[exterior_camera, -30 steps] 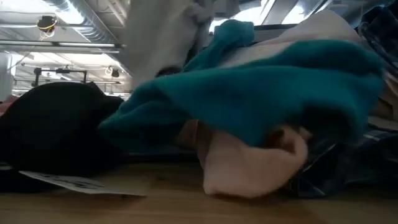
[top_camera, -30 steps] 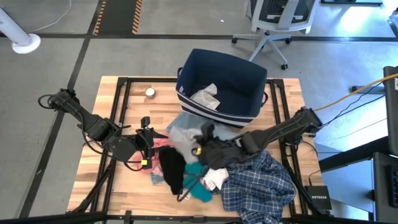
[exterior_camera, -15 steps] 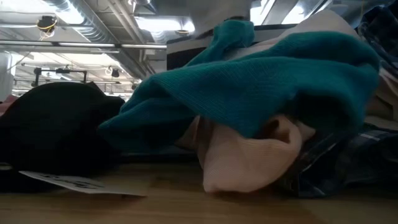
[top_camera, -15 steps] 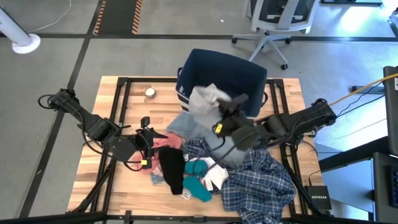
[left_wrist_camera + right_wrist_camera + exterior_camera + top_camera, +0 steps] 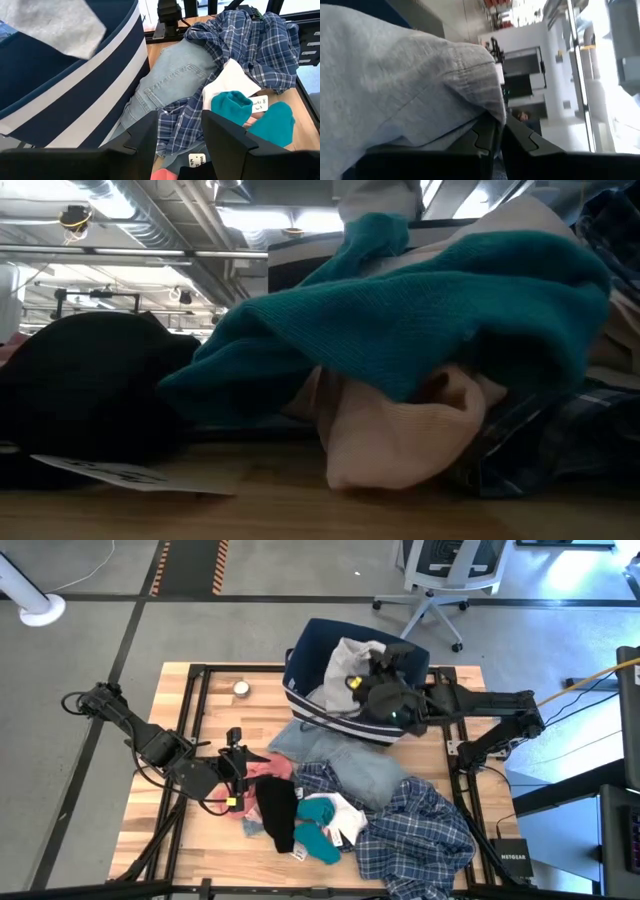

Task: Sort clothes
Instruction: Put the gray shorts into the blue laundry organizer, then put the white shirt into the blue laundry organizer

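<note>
— Wooden table (image 5: 200, 700), with grey floor around it. What sits at the left?

— The left gripper (image 5: 237, 768) waits high over the left half, its fingers spread with nothing between them. The pink piece (image 5: 262, 771) lies just to its right, the black piece (image 5: 277, 812) beside that.

— And the middle?

— The light blue denim (image 5: 345, 762) lies flat, near of the navy bin (image 5: 330, 715). Nearer still are the teal piece (image 5: 322, 815) and the white piece (image 5: 349, 825). The plaid shirt (image 5: 415, 835) spreads over the near right.

— Where is the grey garment?

— The grey garment (image 5: 345, 660) hangs over the bin's opening at the far side, pinched in the right gripper (image 5: 378, 665). In the right wrist view its fingers (image 5: 487, 137) are pressed together on the fabric's hem (image 5: 470, 75).

— So it is clear of the pile?

— Yes, well apart from it.
</note>
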Tool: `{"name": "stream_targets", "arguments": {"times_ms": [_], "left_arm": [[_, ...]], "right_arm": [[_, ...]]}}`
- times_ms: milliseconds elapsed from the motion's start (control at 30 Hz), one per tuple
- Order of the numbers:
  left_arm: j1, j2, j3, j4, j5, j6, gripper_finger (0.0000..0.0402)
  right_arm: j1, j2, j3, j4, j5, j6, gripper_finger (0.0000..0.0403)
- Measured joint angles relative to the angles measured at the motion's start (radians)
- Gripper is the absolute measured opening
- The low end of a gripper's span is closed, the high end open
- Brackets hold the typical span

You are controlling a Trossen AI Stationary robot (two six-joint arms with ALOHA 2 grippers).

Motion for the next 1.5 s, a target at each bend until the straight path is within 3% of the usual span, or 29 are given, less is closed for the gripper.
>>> {"name": "stream_targets", "arguments": {"times_ms": [233, 400, 800, 1033, 1133, 1267, 1500], "left_arm": [[0.000, 0.000, 0.000, 0.000, 0.000, -0.003, 0.0148], [0.000, 0.000, 0.000, 0.000, 0.000, -0.007, 0.0148], [0.000, 0.000, 0.000, 0.000, 0.000, -0.025, 0.0148], [0.000, 0.001, 0.000, -0.001, 0.000, -0.025, 0.0148], [0.000, 0.001, 0.000, -0.001, 0.000, -0.025, 0.0148], [0.000, 0.001, 0.000, -0.002, 0.000, -0.026, 0.0148], [0.000, 0.001, 0.000, -0.002, 0.000, -0.031, 0.0148]], "right_arm": [[-0.065, 0.000, 0.000, -0.098, -0.012, 0.063, 0.0031], [-0.077, 0.000, 0.000, -0.202, -0.114, 0.182, 0.0041], [-0.164, 0.000, 0.000, -0.390, -0.636, 0.430, 0.0193], [-0.180, -0.001, 0.000, -0.465, -0.875, 0.463, 0.0217], [-0.166, -0.002, 0.000, -0.499, -0.958, 0.485, 0.0215], [-0.119, -0.003, 0.000, -0.516, -0.980, 0.520, 0.0214], [0.079, 0.007, 0.000, -0.457, -0.992, 0.547, 0.0214]]}}
